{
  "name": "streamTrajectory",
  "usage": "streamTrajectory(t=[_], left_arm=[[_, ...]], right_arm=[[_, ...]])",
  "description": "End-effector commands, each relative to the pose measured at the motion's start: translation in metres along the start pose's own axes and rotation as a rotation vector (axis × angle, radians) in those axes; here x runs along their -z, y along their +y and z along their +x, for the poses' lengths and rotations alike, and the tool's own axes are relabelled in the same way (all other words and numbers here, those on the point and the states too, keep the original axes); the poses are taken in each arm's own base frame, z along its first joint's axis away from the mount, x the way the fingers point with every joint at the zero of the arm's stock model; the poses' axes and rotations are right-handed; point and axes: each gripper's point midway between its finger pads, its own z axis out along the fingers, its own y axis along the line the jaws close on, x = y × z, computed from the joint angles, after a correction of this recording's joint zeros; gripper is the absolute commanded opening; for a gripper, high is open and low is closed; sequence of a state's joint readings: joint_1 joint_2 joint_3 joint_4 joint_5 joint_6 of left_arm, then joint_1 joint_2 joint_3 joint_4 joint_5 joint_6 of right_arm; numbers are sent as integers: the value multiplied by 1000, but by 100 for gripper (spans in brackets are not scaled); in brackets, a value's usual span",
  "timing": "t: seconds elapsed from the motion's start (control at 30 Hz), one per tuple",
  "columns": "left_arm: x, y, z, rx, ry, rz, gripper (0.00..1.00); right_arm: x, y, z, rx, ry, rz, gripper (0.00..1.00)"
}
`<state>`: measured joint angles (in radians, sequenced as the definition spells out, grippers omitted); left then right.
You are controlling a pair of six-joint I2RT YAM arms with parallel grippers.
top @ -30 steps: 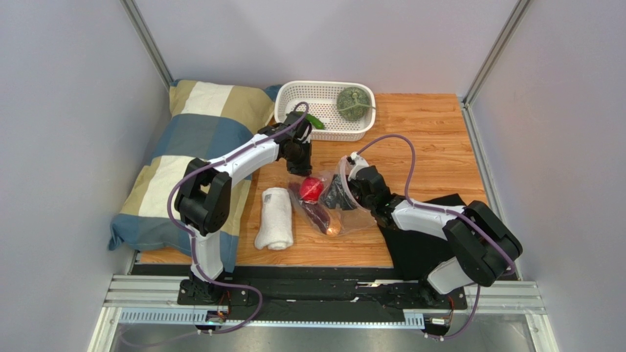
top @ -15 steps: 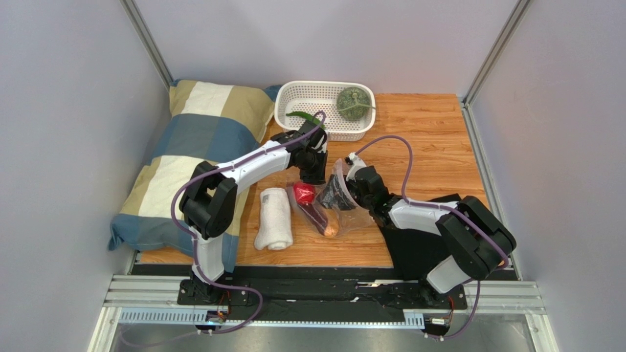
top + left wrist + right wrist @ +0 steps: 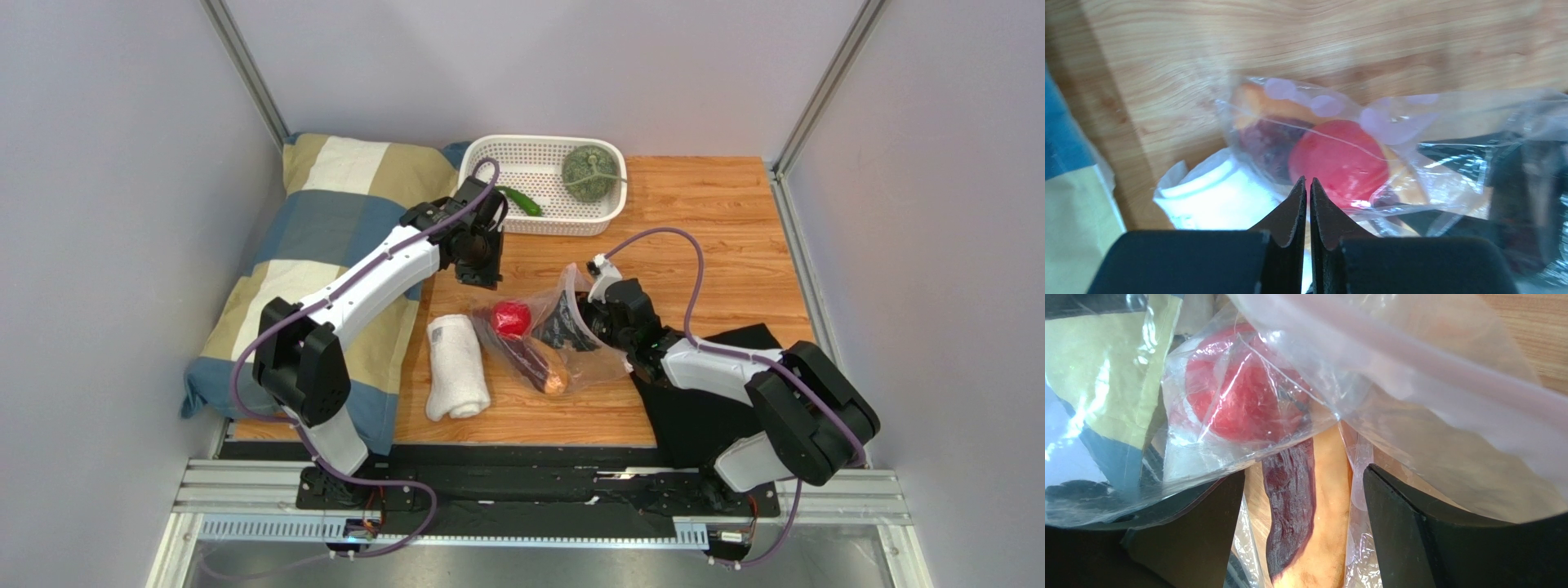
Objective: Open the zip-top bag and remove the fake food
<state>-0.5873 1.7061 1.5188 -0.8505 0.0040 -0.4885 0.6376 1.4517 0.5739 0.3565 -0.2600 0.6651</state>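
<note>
Top external: clear crinkly zip-top bag (image 3: 589, 355) held two fake food toys (image 3: 512, 319), white plastic far-edge basket (image 3: 540, 224) two; left gripper (image 3: 1308, 180) clenched empty, right gripper (image 3: 1300, 474) spread

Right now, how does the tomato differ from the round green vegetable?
The tomato is bright red; the green vegetable is dull green and looks larger. The tomato lies inside the bag; the green vegetable sits outside it, in the basket. Both are round.
</note>
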Motion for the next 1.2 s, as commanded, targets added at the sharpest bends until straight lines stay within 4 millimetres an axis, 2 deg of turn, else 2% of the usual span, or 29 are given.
streamTrajectory(t=[0.0, 0.2, 0.23, 0.4, 0.43, 0.53, 0.67, 0.87, 1.0, 1.03, 1.1, 1.17], left_arm=[[4, 31, 21, 7, 49, -135, 6], [-25, 24, 36, 10, 138, -83, 6], [-33, 13, 39, 13, 156, -26, 6], [-51, -23, 36, -13, 149, 111, 6], [-56, -34, 38, -21, 157, 148, 6], [-66, -46, 52, -9, 196, 174, 6], [-70, -47, 61, -19, 211, 169, 6], [-69, -49, 63, -24, 217, 185, 6], [-70, -50, 67, -39, 218, 190, 6], [-71, -49, 67, -39, 219, 191, 6], [-71, -49, 66, -39, 216, 189, 6], [-70, -46, 62, -43, 197, 169, 6]], right_arm=[[-2, 10, -12, 33, -26, -41, 75], [-3, 15, -13, 34, -22, -66, 77], [-3, 16, -14, 33, -24, -69, 79], [-5, 19, -16, 33, -30, -85, 81], [-7, 17, -17, 31, -31, -79, 82], [-10, 18, -22, 38, -38, -74, 83], [-17, 11, -27, 29, -47, -47, 84], [-27, 5, -30, 9, -47, -34, 83], [-27, 12, -34, 21, -52, -64, 82], [-27, 15, -37, 27, -56, -73, 81], [-28, 16, -39, 44, -48, -64, 65], [-25, 19, -44, 52, -47, -57, 43]])
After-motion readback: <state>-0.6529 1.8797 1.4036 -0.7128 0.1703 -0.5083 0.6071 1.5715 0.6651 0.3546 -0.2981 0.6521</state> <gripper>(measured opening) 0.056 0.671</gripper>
